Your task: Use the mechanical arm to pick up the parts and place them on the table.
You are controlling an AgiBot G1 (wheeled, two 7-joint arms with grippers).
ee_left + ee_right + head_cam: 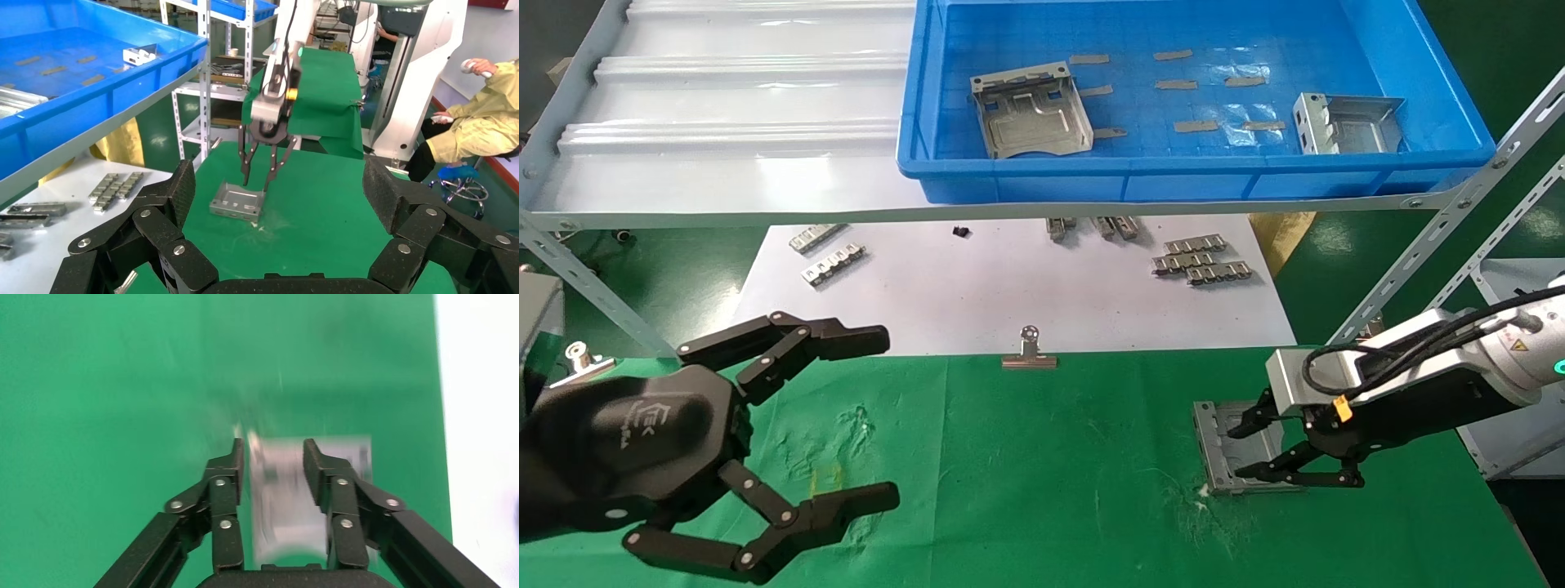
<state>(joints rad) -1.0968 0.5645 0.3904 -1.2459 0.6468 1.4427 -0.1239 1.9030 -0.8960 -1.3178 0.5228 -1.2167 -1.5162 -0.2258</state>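
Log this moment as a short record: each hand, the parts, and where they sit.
right hand: open, over a part on the table
left hand: open, idle above the table's near left
part on table: flat on the green table
parts in bin: two, one left, one right
bin: blue, on the shelf

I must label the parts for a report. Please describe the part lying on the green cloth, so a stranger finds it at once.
Start at the green table and go to its right side. Under the right pincer lies one grey metal part. Unlike the two parts in the blue bin, it rests on cloth.
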